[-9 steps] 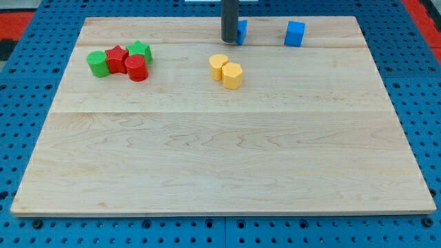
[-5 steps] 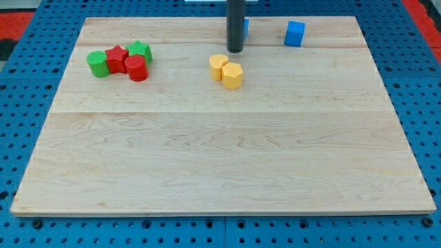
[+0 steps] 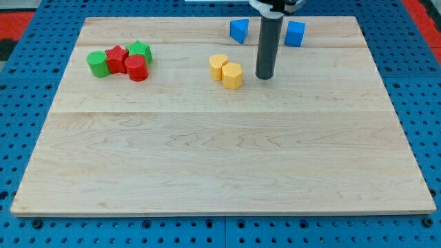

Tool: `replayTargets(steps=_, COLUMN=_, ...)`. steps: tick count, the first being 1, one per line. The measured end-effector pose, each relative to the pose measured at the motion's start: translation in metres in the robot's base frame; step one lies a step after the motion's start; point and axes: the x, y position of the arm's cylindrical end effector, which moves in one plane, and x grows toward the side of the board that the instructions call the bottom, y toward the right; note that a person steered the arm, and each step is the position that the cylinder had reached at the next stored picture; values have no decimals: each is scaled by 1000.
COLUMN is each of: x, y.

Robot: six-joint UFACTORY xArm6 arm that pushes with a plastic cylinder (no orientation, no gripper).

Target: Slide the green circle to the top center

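My tip (image 3: pixel 265 77) sat on the tabletop (image 3: pixel 220 158) just to the view's right of the two yellow blocks, close but with a sliver of wood showing between — not touching. No end effector with jaws on this rig, only the dark rod (image 3: pixel 268 45), so there was no open or closed state to report; it held nothing.

Green circle (image 3: pixel 97 64) was at the view's upper left, leftmost piece of a tight cluster. Touching it on its right was the red star (image 3: pixel 117 58). The red cylinder (image 3: pixel 136 68) sat in front of the star, toward the view's bottom and right, pressed against it. The green star (image 3: pixel 140 50) was behind the red cylinder, toward the view's top, touching the red star's right side. All four were packed together, well apart from my tip.

The yellow pair sat near the top centre: the yellow round block (image 3: pixel 218 66) on the left, and the yellow faceted block (image 3: pixel 232 76) touching it, slightly lower and to the right. Exact outlines were hard to make out at this size.

Two blue blocks stood along the view's top edge — the blue angular block (image 3: pixel 239 30) left of the rod, the blue cube (image 3: pixel 295 33) right of it, the rod passing between them in the picture. Both stood apart from the yellow pair.
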Motion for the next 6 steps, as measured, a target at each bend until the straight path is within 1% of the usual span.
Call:
replayTargets(steps=1, x=30, y=-18)
replayTargets(steps=2, x=36, y=-71)
replayTargets(steps=3, x=35, y=-150)
replayTargets(steps=4, x=32, y=-234)
replayTargets(steps=5, x=19, y=-293)
replayTargets(steps=6, x=-15, y=-306)
